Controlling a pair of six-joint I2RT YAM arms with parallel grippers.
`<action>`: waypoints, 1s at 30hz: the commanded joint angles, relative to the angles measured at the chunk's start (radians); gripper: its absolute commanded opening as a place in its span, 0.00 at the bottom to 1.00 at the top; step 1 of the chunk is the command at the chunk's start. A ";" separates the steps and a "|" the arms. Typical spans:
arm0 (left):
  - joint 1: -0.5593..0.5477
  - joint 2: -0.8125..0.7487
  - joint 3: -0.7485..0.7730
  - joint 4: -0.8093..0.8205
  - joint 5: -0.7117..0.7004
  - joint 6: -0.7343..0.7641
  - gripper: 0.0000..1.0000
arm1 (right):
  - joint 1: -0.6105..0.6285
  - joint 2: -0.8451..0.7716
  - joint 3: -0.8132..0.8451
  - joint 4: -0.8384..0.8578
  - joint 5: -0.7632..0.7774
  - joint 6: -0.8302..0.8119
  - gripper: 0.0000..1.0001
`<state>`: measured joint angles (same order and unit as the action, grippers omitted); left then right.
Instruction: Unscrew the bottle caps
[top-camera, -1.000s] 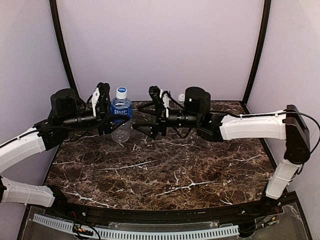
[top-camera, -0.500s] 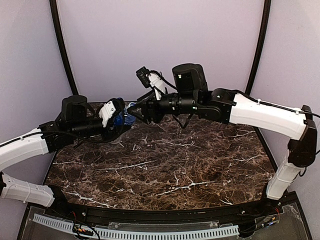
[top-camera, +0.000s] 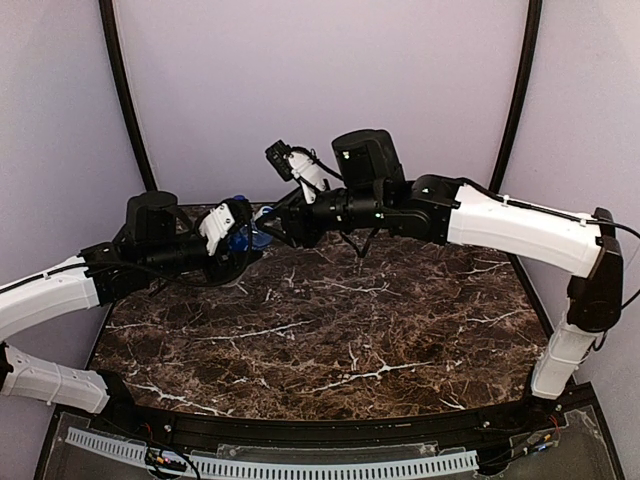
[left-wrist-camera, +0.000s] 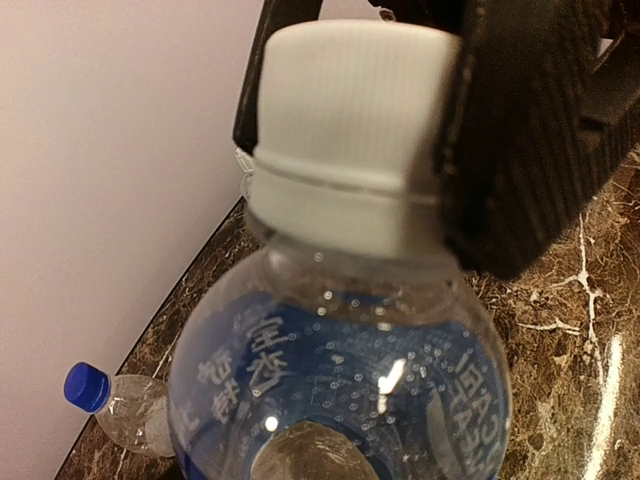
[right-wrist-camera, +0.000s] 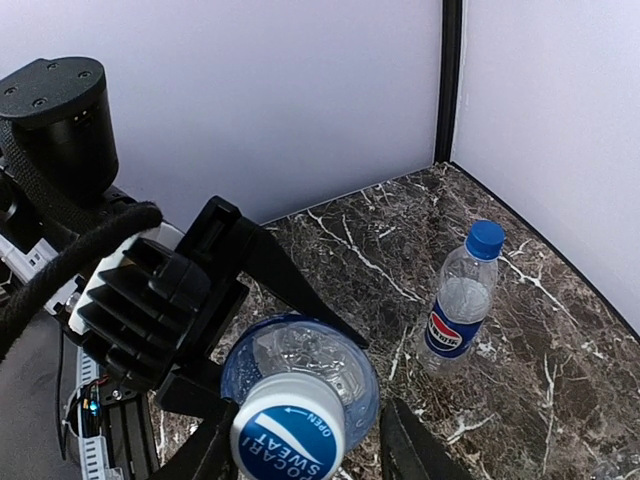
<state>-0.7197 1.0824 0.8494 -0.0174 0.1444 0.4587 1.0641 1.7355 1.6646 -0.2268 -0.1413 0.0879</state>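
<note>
Since a second ago, has lifted the bottle (left-wrist-camera: 340, 390) off the table (top-camera: 350, 350), tipped toward the right claw (top-camera: 263, 222)
Clamps its body in the left claw (top-camera: 238, 245) against spin; sets the other apart astride the white cap (left-wrist-camera: 345, 120), not yet pinching

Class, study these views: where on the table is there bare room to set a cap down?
Free: the table's near half, in front of the left pincer and right pincer, and its right side. Crowded: back left, where both meet on the water bottle; a Pepsi bottle stands near a wall corner.
</note>
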 joint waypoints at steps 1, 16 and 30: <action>-0.007 -0.001 -0.013 -0.001 0.004 0.015 0.46 | 0.000 0.002 0.031 0.029 -0.001 -0.001 0.41; -0.009 -0.002 0.062 -0.308 0.493 0.078 0.29 | 0.000 -0.074 -0.098 -0.081 -0.494 -0.509 0.00; -0.009 0.062 0.105 -0.372 0.692 0.056 0.26 | 0.071 0.014 0.086 -0.512 -0.289 -1.290 0.00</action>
<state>-0.7231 1.1423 0.9184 -0.4011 0.7319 0.5323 1.0988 1.7428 1.7641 -0.6777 -0.5537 -0.9192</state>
